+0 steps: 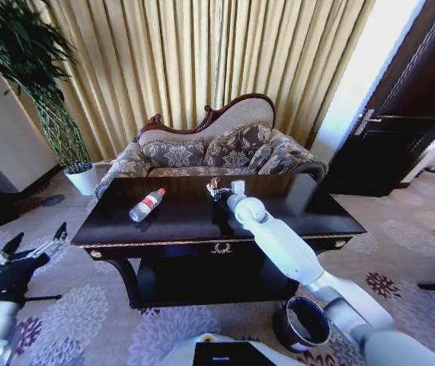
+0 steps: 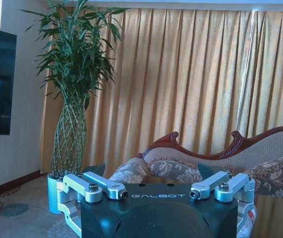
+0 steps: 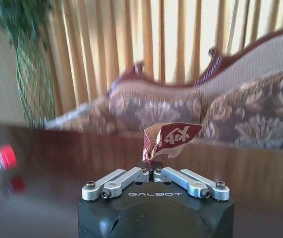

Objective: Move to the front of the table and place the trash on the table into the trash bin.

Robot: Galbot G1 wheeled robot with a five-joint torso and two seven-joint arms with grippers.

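Pinching the wrapper (image 3: 170, 140), your right gripper (image 3: 151, 172) has its jaws clamped on its lower edge, above the counter (image 1: 179, 221). The bottle (image 1: 147, 204) lies on the counter, to the left. Your left gripper (image 2: 157, 194) waits off past the counter's left end, jaws apart.

Gold pleated curtains (image 1: 202, 61) backlit by daylight; carved floral sofa (image 1: 217, 149) before them, tall potted plant (image 1: 49, 99) alongside, dark door (image 1: 400, 122) opposite, floral-patterned carpet (image 1: 65, 305) underfoot.
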